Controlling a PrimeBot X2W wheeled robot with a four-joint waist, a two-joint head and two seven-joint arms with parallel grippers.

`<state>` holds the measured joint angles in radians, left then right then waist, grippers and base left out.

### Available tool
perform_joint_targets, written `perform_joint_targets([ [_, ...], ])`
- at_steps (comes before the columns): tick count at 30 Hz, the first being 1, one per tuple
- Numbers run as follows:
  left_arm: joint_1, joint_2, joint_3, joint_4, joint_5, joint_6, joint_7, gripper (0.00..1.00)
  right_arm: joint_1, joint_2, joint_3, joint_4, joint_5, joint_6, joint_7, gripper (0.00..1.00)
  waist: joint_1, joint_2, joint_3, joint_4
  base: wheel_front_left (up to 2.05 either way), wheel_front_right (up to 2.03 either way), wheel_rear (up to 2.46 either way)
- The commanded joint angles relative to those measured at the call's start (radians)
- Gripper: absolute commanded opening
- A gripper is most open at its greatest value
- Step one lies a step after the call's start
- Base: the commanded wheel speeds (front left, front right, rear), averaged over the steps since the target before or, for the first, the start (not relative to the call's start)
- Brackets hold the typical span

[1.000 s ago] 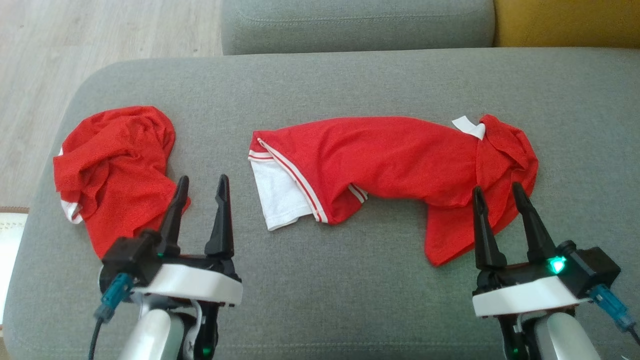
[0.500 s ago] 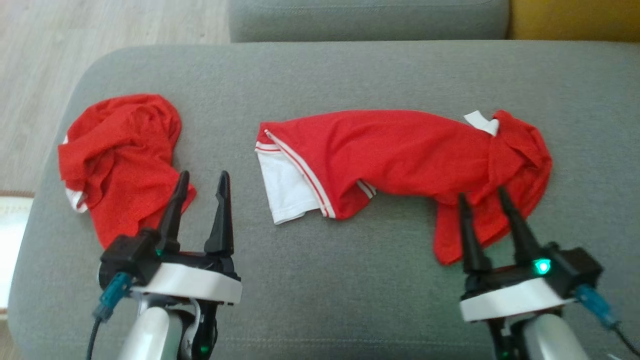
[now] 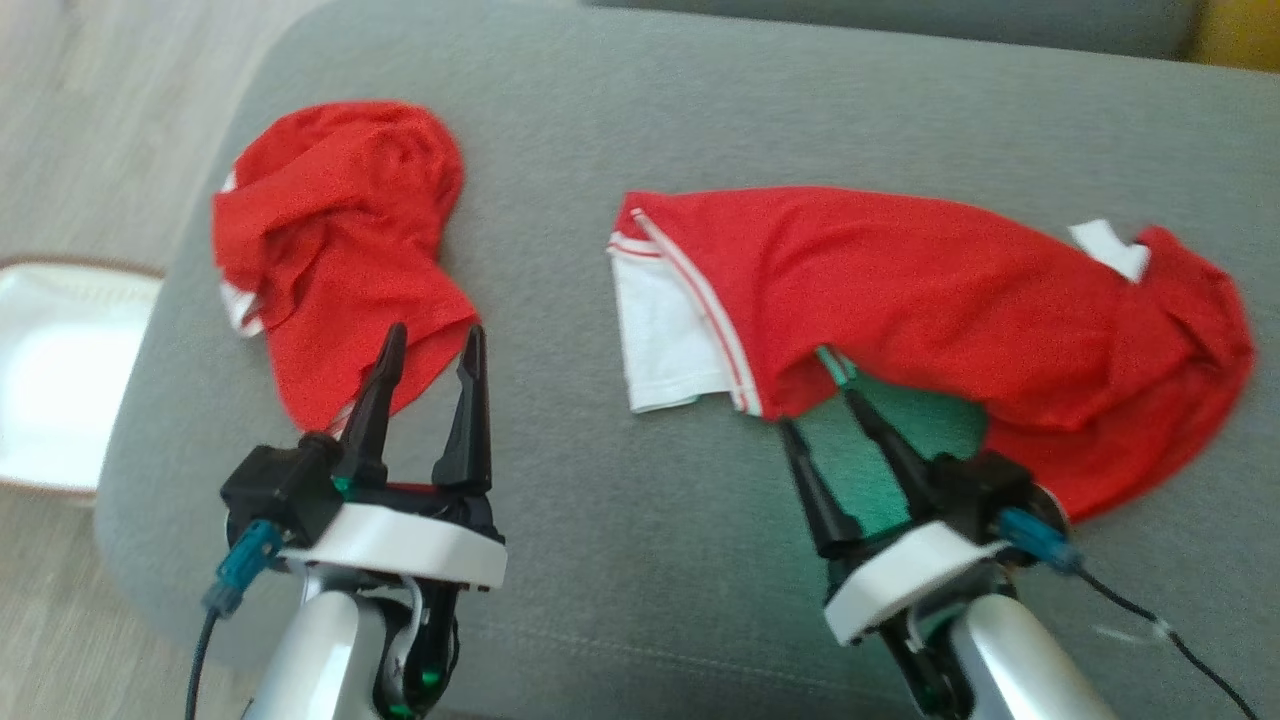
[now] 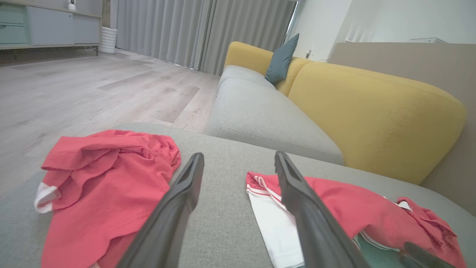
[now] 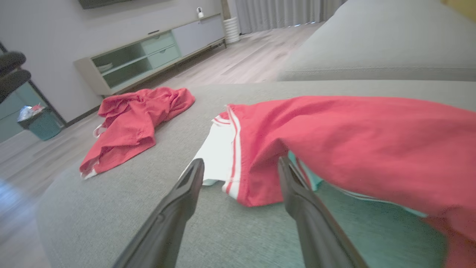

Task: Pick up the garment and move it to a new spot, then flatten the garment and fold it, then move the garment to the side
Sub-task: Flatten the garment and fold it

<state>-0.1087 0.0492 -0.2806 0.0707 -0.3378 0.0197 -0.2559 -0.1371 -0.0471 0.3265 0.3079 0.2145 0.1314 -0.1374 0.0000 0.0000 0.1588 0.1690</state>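
while both grippers hang over the grey cushion (image 3: 640, 560), the garment (image 3: 900, 290) lies stretched across its middle and right side. it is red, with a white sleeve and white stripes at its left end and a bunched part at its right end. the right gripper (image 3: 818, 410) has its fingers spread and empty, tips just at the garment's near edge; whether they touch the cloth cannot be told. the left gripper (image 3: 436, 330) also has its fingers apart and empty, by the lower corner of a second red garment (image 3: 340, 230) crumpled at the cushion's left end. on the floor in the right wrist view stands a teal bin (image 5: 41, 124) with something pale in it, too small to name. a white tray-like thing (image 3: 60, 370) with a brown rim lies on the floor left of the cushion, blurred and cut off by the picture's edge. a green tint lies on the cushion under the garment's near edge. the right wrist view cuts off the garment's right end.
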Motion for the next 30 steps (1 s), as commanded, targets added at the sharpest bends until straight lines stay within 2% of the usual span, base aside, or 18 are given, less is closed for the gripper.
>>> perform_joint_targets([
  [1, -0.046, 0.001, 0.027, -0.032, -0.004, 0.006, -0.006, 1.0, -0.044, -0.003, 0.032, -0.022, 0.003, -0.001, 0.002, 1.0, 0.0, 0.0, 0.024, 0.033, 0.0, 0.0, 0.0],
  [3, -0.053, 0.001, 0.02, -0.031, -0.012, 0.01, -0.006, 1.0, -0.079, -0.003, 0.059, 0.014, -0.017, -0.001, 0.017, 1.0, 0.0, 0.0, 0.035, 0.056, 0.0, 0.0, 0.0],
  [10, -0.07, 0.001, -0.007, -0.033, -0.044, 0.024, -0.006, 1.0, -0.176, -0.003, 0.006, 0.173, -0.136, -0.001, 0.107, 1.0, 0.0, 0.0, 0.071, 0.136, 0.0, 0.0, 0.0],
  [18, -0.069, 0.001, -0.013, -0.035, -0.057, 0.031, -0.006, 1.0, -0.195, -0.003, -0.049, 0.249, -0.214, -0.001, 0.131, 1.0, 0.0, 0.0, 0.082, 0.164, 0.0, 0.0, 0.0],
  [19, -0.069, 0.001, -0.011, -0.035, -0.056, 0.032, -0.006, 1.0, -0.197, -0.003, -0.051, 0.253, -0.219, -0.001, 0.131, 0.75, 0.0, 0.0, 0.083, 0.163, 0.0, 0.0, 0.0],
  [20, -0.069, 0.001, -0.01, -0.034, -0.056, 0.033, -0.006, 1.0, -0.199, -0.003, -0.055, 0.256, -0.226, -0.001, 0.127, 0.1, 0.0, 0.0, 0.083, 0.161, 0.0, 0.0, 0.0],
  [21, -0.07, 0.001, -0.01, -0.033, -0.055, 0.032, -0.006, 1.0, -0.2, -0.003, -0.057, 0.258, -0.236, -0.001, 0.121, 0.0, 0.0, 0.0, 0.081, 0.157, 0.0, 0.0, 0.0],
  [30, -0.063, 0.001, -0.004, -0.021, -0.044, 0.029, -0.006, 1.0, -0.169, -0.003, -0.046, 0.209, -0.238, -0.001, 0.069, 0.0, 0.0, 0.0, 0.021, 0.089, 0.0, 0.0, 0.0],
])
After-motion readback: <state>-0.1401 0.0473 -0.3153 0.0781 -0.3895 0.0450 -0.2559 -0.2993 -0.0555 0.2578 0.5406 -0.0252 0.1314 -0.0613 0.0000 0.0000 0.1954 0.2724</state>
